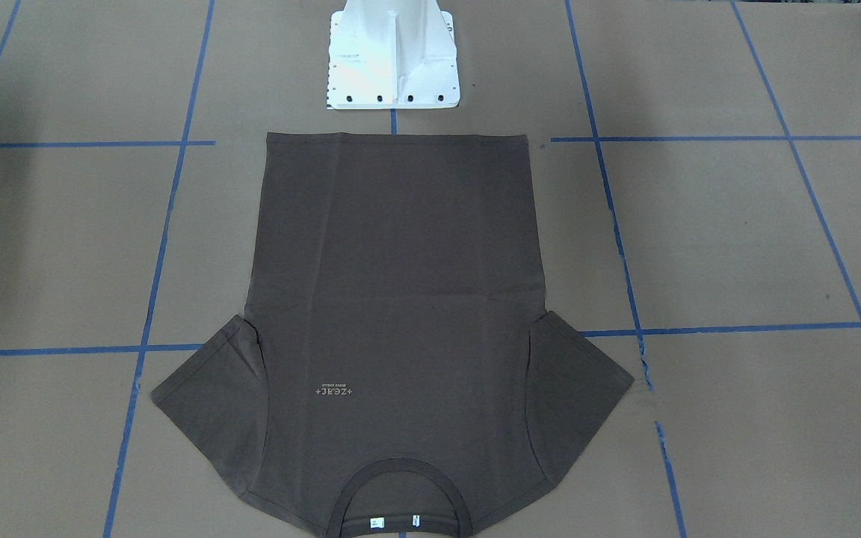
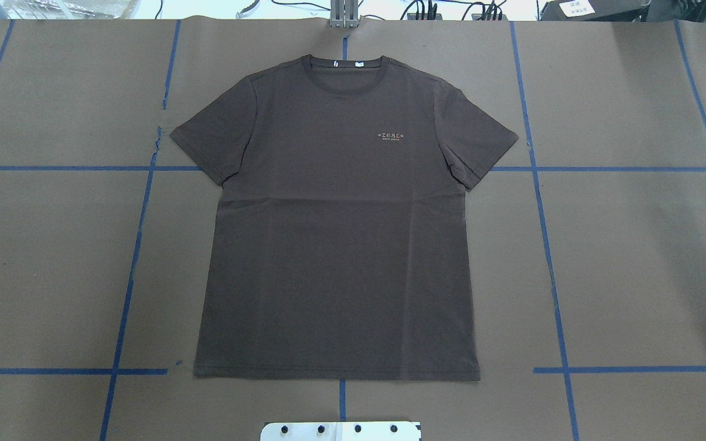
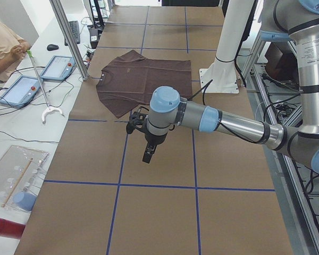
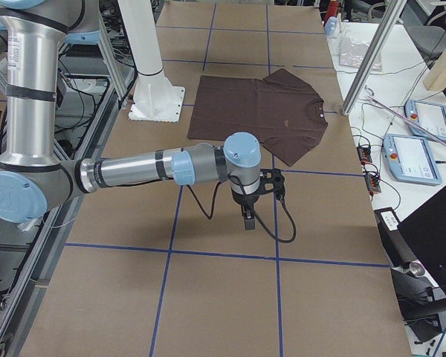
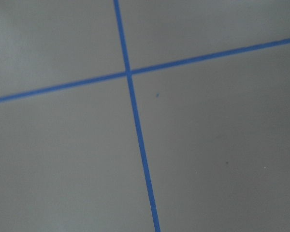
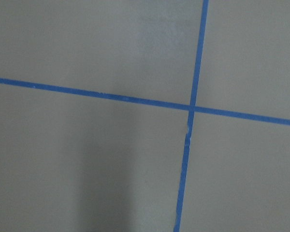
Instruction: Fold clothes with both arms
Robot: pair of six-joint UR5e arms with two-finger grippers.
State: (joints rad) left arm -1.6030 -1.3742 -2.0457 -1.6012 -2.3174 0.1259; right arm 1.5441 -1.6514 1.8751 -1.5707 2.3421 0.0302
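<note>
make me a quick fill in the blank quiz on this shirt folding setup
1. The dark brown short-sleeved T-shirt lies ____ on the brown paper-covered table, not yet folded.
2. Its ribbed round collar is at the end ____ from the white pedestal base.
3. The tape lines gridding the table are ____.
Missing words: flat; farthest; blue.

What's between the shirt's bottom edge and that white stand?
Just brown table paper with a short blue tape strip, seen in the overhead view.
</note>
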